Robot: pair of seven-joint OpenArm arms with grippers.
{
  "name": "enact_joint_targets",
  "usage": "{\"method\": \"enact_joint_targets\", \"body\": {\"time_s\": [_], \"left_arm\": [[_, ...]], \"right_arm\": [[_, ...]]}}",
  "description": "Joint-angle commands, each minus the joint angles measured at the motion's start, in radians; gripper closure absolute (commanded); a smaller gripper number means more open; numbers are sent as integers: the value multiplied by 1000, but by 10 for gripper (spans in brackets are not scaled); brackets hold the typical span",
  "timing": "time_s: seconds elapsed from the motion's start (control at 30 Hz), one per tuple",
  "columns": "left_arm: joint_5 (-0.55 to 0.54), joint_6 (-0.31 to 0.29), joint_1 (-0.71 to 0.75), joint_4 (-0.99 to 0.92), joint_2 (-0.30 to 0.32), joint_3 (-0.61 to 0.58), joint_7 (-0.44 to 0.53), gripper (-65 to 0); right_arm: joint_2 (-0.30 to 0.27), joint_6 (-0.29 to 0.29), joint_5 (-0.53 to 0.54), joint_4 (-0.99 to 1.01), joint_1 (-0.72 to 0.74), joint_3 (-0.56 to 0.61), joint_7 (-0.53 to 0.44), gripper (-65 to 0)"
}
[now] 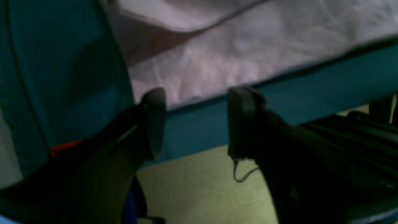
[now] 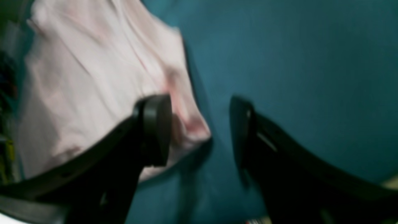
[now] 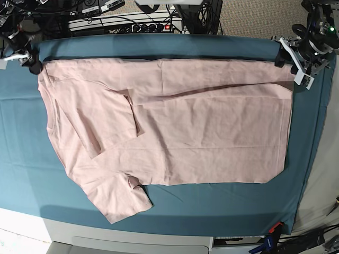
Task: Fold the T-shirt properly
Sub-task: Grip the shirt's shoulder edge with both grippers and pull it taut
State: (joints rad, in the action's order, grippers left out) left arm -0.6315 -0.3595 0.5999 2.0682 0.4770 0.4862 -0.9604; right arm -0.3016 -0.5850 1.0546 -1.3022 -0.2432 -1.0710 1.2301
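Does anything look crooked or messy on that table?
Yes, the pink shirt: at the base view's lower left it is bunched, with a dark gap between folds and a corner sticking out, while the right side lies much flatter.

Base-view placement; near is the viewer's side. Item: pale pink cotton T-shirt (image 3: pixel 212 127), on teal-blue fabric table cloth (image 3: pixel 175 209), spanning left to right. Sleeve-like section at near left; broad body section at centre and right; folded layers along the far side. Item: black two-fingered right gripper (image 3: pixel 36 67), at the shirt's far left corner. Item: black two-fingered left gripper (image 3: pixel 301 70), at its far right corner. Item: red-and-blue object (image 3: pixel 271 235), near right, at the cloth's near edge, well apart from the shirt.
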Motion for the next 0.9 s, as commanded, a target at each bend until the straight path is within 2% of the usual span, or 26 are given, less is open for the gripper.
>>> {"method": "enact_joint_targets", "body": {"time_s": [0.0, 0.17, 0.3, 0.47, 0.63, 0.77, 0.87], "left_arm": [[12, 11, 1, 17, 14, 8, 15, -326], [100, 94, 1, 16, 14, 9, 13, -326], [93, 117, 1, -10, 13, 37, 10, -326], [2, 113, -2, -78, 13, 77, 6, -326], [-82, 71, -45, -157, 2, 80, -5, -326], [-114, 71, -107, -232, -9, 80, -10, -326], [-140, 44, -142, -287, -11, 80, -13, -326]], "right_arm": [[-14, -7, 6, -5, -5, 5, 26, -308], [-14, -10, 11, -5, -6, 65, 51, -308], [-14, -10, 11, -5, -6, 122, 61, -308], [-11, -10, 11, -5, -5, 155, 60, -308], [-9, -24, 11, -5, -6, 156, 60, -308], [-9, -24, 11, -5, -6, 156, 60, -308], [-9, -24, 11, -5, -6, 156, 60, -308]]}}
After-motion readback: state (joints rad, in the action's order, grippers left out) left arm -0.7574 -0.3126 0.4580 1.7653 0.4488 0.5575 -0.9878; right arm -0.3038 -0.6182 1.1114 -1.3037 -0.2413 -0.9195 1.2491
